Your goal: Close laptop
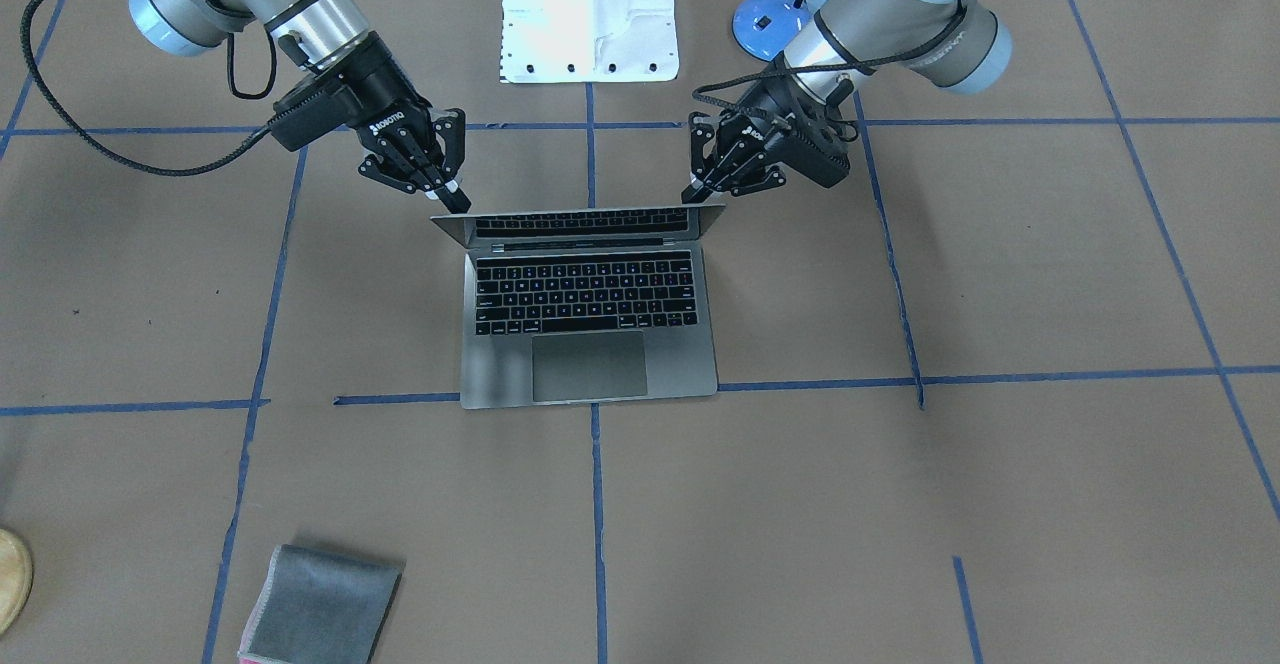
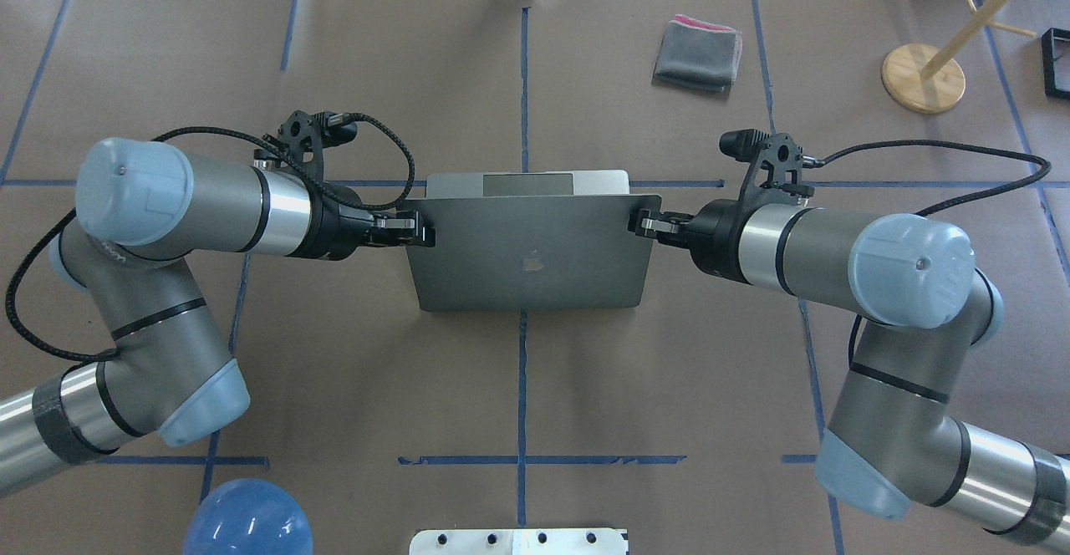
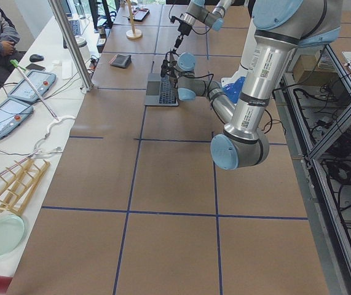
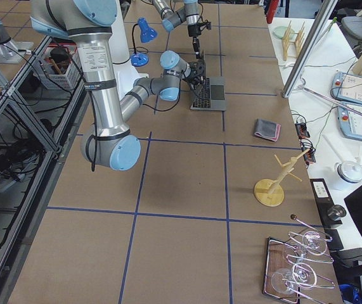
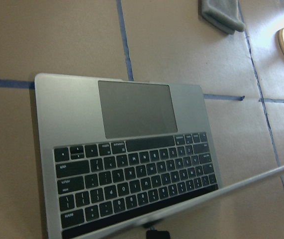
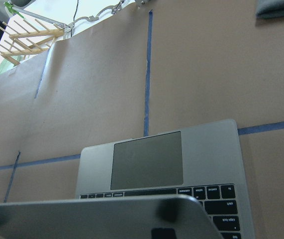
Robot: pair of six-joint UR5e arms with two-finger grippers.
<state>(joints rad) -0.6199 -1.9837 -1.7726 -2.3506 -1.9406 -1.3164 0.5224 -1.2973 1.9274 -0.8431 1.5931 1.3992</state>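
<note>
The silver-grey laptop (image 1: 590, 359) sits mid-table, keyboard towards the operators' side. Its lid (image 2: 535, 246) is tilted forward over the keys, partly lowered, with the apple logo showing from above. My left gripper (image 2: 415, 230) is shut, its fingertips against the lid's top corner on the robot's left; it also shows in the front-facing view (image 1: 697, 190). My right gripper (image 2: 645, 223) is shut, its fingertips against the opposite top corner, also seen in the front-facing view (image 1: 456, 198). The wrist views show the trackpad (image 5: 137, 109) and the keys under the lid's edge (image 6: 97, 216).
A folded grey cloth (image 2: 698, 53) lies beyond the laptop on the robot's right. A wooden stand (image 2: 924, 78) is at the far right. A white plate (image 1: 590, 14) and a blue lamp base (image 1: 768, 24) are near the robot's base.
</note>
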